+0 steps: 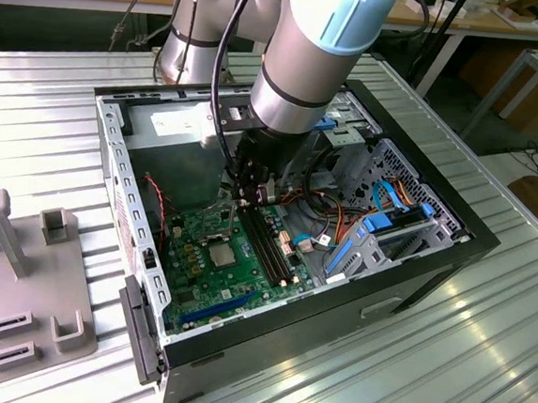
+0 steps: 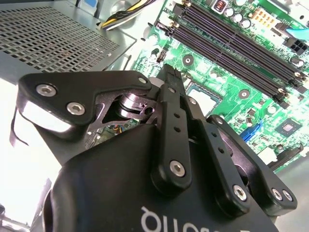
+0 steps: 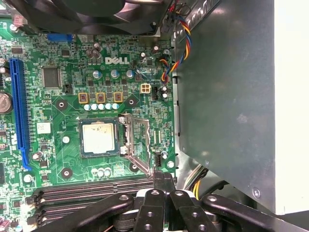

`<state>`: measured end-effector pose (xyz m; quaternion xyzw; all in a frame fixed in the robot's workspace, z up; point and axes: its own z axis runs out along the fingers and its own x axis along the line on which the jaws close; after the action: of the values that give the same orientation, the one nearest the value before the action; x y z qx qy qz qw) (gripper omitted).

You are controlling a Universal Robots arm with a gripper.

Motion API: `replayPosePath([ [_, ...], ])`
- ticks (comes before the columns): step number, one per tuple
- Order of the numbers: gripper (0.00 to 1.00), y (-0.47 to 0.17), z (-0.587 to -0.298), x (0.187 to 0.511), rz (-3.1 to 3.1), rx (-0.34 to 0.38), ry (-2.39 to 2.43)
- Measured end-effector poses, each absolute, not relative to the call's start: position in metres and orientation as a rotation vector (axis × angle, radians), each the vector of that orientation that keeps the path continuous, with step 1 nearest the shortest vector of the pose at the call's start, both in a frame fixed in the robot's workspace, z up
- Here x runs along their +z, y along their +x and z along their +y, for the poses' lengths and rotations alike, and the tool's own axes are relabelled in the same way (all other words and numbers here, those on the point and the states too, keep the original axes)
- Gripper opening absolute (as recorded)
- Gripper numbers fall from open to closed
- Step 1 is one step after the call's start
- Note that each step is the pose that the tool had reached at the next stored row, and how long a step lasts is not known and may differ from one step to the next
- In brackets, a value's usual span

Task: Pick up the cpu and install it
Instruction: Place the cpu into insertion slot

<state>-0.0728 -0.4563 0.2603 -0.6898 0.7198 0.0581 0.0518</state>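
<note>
The cpu (image 3: 99, 137) lies in its socket (image 3: 98, 155), hold-down frame (image 3: 137, 142) not yet closed; the tool (image 3: 161, 177) hangs nearby, fingers together, gripping nothing.

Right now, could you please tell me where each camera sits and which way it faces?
Exterior view: off the arm, looking down into the open case; arm reaches in.
First wrist view: on the wrist, facing squarely onto the green board past the gripper.
Second wrist view: on the wrist, slanting along the gripper body.
Both wrist views share the cpu.
</note>
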Motion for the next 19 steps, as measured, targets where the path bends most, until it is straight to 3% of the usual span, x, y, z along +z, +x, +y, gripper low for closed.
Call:
replayPosePath([
  [19, 0.11, -0.0727, -0.4604, 0.2630, 2.190, 0.175, -2.099],
])
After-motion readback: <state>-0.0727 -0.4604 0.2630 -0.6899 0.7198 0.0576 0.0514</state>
